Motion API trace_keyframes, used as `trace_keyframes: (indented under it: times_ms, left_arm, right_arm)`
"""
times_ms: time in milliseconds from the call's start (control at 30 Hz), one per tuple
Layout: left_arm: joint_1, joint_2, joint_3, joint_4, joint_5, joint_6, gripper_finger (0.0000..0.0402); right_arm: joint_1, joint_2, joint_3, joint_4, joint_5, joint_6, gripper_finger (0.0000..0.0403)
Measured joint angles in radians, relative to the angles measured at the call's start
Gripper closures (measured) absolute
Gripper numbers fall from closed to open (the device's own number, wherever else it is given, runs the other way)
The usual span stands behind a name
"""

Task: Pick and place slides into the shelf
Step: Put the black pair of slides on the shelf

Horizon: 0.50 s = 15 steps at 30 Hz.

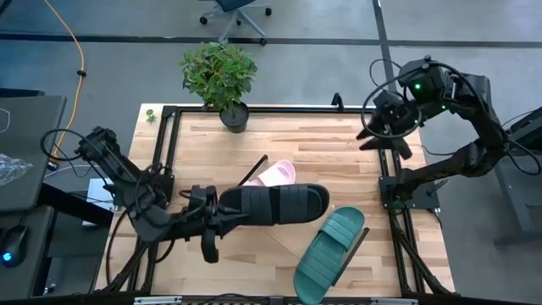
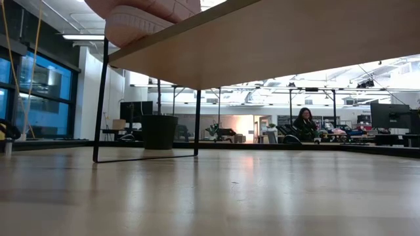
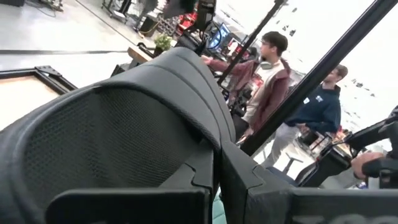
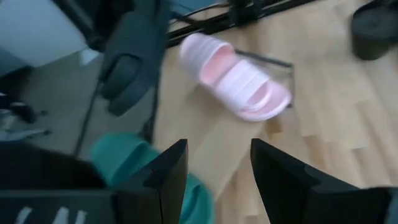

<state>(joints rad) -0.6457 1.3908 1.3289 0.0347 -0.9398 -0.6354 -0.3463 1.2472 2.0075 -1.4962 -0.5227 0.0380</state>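
My left gripper [image 1: 212, 222] sits at about eight o'clock on the slatted tabletop [image 1: 322, 144], fingers clamped on the heel end of the black slide [image 1: 275, 204], which I hold lifted with its toe pointing toward three o'clock. In my left wrist view the black slide [image 3: 118, 143] fills about the left half, matte and finely pebbled, so I judge it grippy rather than slick. It looks light and rubbery: stiff enough to stay straight when held by one end, soft enough to give under my pads. I would expect the free toe to sag or wobble a little, so the heel rim or the ribbed strap seems the surest hold.

Just past the black slide, toward twelve o'clock, the light pink slide [image 1: 275, 174] lies on the shelf [image 1: 284, 246]; the low view shows its sole [image 2: 147, 16] resting on the plank's upper face. The plank runs diagonally under both, down toward the teal green slide [image 1: 330, 252] at five o'clock, which lies tilted on the shelf's end by the thin black frame. I cannot tell whether it sits fully on the plank.

My right gripper [image 1: 391, 119] waits up at two o'clock, off the table's edge, fingers [image 4: 283, 180] partly open and holding nothing; past them I see the pink slide [image 4: 239, 78] and a teal blur.

I can read no brand, label or writing on any slide, the shelf or the potted plant [image 1: 222, 80] at twelve o'clock.
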Motion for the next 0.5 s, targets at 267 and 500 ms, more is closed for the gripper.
trace_keyframes:
  times_ms: [267,500]
  left_arm:
    - [-0.038,0.043,0.0,0.062,-0.112,-0.005,0.0401]
    - [-0.035,0.118,0.0,0.217,-0.19,0.0,0.0401]
  right_arm:
    - [0.0,-0.024,0.0,-0.048,-0.035,-0.021,0.0236]
    - [0.0,-0.063,0.0,-0.049,0.024,-0.063,0.0236]
